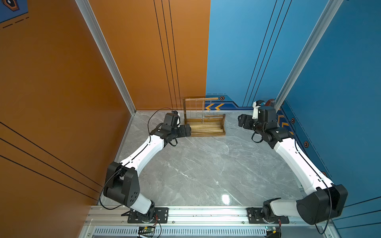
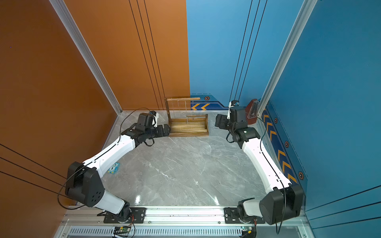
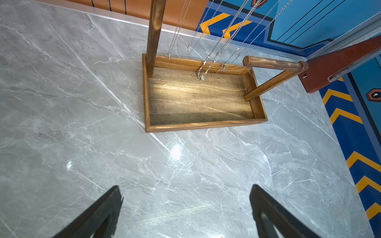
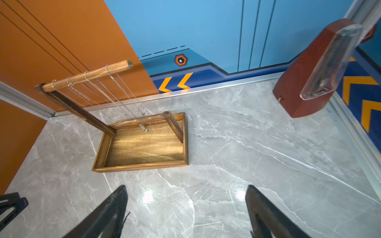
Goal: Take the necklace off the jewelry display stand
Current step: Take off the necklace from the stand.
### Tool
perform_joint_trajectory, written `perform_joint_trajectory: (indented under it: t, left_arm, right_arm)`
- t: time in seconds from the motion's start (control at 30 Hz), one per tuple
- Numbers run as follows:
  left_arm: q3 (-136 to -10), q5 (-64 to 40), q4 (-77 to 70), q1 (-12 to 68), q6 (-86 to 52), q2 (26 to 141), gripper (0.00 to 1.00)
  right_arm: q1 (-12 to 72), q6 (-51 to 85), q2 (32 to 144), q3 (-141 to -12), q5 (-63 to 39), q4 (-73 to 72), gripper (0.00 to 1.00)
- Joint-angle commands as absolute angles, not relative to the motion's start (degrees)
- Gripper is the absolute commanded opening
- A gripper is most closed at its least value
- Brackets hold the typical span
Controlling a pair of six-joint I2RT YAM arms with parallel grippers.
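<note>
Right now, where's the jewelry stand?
In both top views the jewelry display stand sits far back on the marble table, between the nearby left gripper and the right gripper.

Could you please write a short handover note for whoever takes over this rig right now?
Left gripper: jaws open, empty, near the jewelry display stand, at its tall-post end.
Right gripper: jaws open, empty, apart from its short-post end.
Necklaces: several chains hang from the long crossbar.
Done: no necklace lies off the stand.
Left: grasp one necklace, probably sliding it off the bar's free end.
</note>
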State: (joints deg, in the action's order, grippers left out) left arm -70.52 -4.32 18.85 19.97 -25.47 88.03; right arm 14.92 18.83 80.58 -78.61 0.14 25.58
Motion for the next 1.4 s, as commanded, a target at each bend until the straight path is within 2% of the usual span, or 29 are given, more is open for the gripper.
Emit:
perform_joint_trajectory:
  t: [0.0, 0.37, 0.43, 0.63, 0.97, 1.17, 1.37]
  left_arm:
    - [-70.6, -6.6, 20.0, 20.3, -28.1, 86.7, 0.98]
    - [-69.6, -7.4, 19.8, 20.5, -32.2, 85.2, 0.98]
    - [-69.4, -7.2, 19.9, 20.5, -32.3, 84.7, 0.98]
    - [-69.5, -8.7, 19.9, 20.6, -32.8, 84.4, 0.98]
    - [-70.0, -11.1, 19.8, 20.6, -33.3, 83.4, 0.98]
    - [-70.1, -12.0, 19.8, 20.6, -33.5, 82.8, 0.98]
    - [-70.2, -13.0, 19.8, 20.5, -33.4, 82.0, 0.98]
  right_arm:
    - [16.9, 18.5, 86.6, -86.3, -2.2, 34.0, 0.87]
    - [20.6, 26.5, 112.4, -110.9, -10.5, 33.9, 0.74]
    - [21.1, 27.2, 117.4, -116.2, -11.0, 33.9, 0.69]
    - [21.8, 27.7, 128.4, -129.1, -11.1, 33.8, 0.64]
    - [21.9, 26.1, 133.1, -132.8, -9.4, 29.9, 0.6]
    - [21.6, 25.8, 134.3, -132.7, -9.0, 26.4, 0.51]
    - [21.5, 25.3, 133.2, -129.5, -8.3, 20.3, 0.46]
